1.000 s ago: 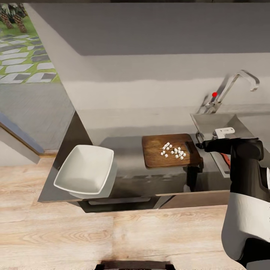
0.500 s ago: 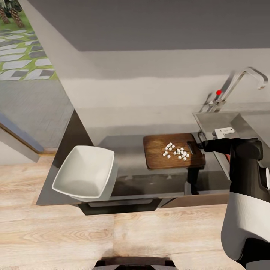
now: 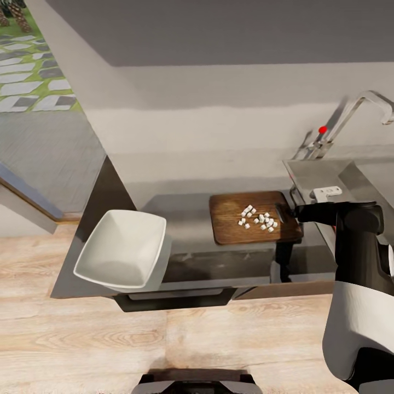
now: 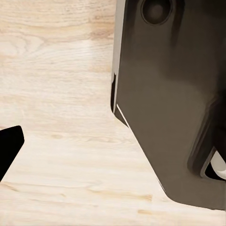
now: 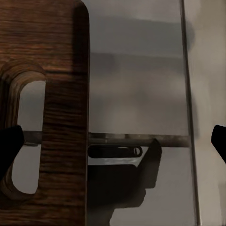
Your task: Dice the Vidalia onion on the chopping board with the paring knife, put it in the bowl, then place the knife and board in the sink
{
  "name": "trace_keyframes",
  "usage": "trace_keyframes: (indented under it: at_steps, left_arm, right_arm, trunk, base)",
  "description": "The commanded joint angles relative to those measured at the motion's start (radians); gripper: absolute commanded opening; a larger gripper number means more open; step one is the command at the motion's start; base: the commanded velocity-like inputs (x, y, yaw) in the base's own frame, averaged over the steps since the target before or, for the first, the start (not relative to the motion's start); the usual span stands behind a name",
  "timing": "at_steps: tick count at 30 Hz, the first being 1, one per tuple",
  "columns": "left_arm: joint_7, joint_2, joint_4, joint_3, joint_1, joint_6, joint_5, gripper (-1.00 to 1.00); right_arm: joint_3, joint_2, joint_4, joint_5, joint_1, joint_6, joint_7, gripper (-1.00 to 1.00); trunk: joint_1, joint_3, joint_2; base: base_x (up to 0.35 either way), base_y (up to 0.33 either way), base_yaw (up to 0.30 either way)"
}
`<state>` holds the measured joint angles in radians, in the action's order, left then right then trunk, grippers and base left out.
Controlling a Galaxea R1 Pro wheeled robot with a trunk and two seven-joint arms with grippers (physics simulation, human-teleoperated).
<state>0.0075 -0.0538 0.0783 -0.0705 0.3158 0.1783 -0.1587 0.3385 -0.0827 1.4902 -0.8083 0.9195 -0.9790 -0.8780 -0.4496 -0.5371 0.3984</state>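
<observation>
The dark wooden chopping board [image 3: 235, 224] lies on the grey countertop [image 3: 191, 257]. Several white pieces of diced Vidalia onion [image 3: 259, 217] sit on it near its slot handle [image 5: 24, 136]. My right gripper [image 3: 296, 211] hovers at that handle end. In the right wrist view the right gripper [image 5: 113, 141] is open, with the board's short edge between the wide-apart fingertips. The white bowl [image 3: 121, 249] stands at the counter's left end. The sink [image 3: 320, 172] is at the right, behind my right arm. The paring knife is in the sink. My left gripper [image 4: 113, 150] hangs low over the floor.
A chrome faucet [image 3: 358, 106] with a red knob [image 3: 323, 129] rises behind the sink. The counter's left end stops at a doorway [image 3: 49, 137] onto a paved yard. Pale wood floor [image 3: 164, 339] lies before the dark cabinets. In the left wrist view, my own dark body [image 4: 174, 94] is close by.
The whole head view has shifted as the camera moved. The board's handle end now sits closer to my right gripper. Board, onion pieces and bowl keep their places on the counter.
</observation>
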Motion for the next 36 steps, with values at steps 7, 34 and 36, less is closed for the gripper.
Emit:
trace_keyframes:
  at_steps: [7, 34, 36]
  left_arm:
    - [0.0, 0.0, 0.004, -0.008, 0.002, 0.007, -0.009, 1.0]
    - [0.0, 0.0, 0.004, -0.008, 0.002, 0.007, -0.009, 1.0]
    - [0.0, 0.0, 0.004, -0.008, 0.002, 0.007, -0.009, 1.0]
  right_arm:
    - [0.0, 0.0, 0.001, -0.009, 0.001, -0.003, -0.01, 1.0]
    - [0.0, 0.004, -0.019, -0.009, 0.001, -0.003, -0.009, -1.0]
    - [0.0, 0.004, -0.019, -0.008, 0.001, -0.002, -0.009, -1.0]
  trunk:
    - [0.0, -0.013, 0.002]
    - [0.0, -0.037, 0.002]
    - [0.0, -0.037, 0.002]
  base:
    - [0.0, 0.0, 0.0]
    - [0.0, 0.0, 0.0]
    - [0.0, 0.0, 0.0]
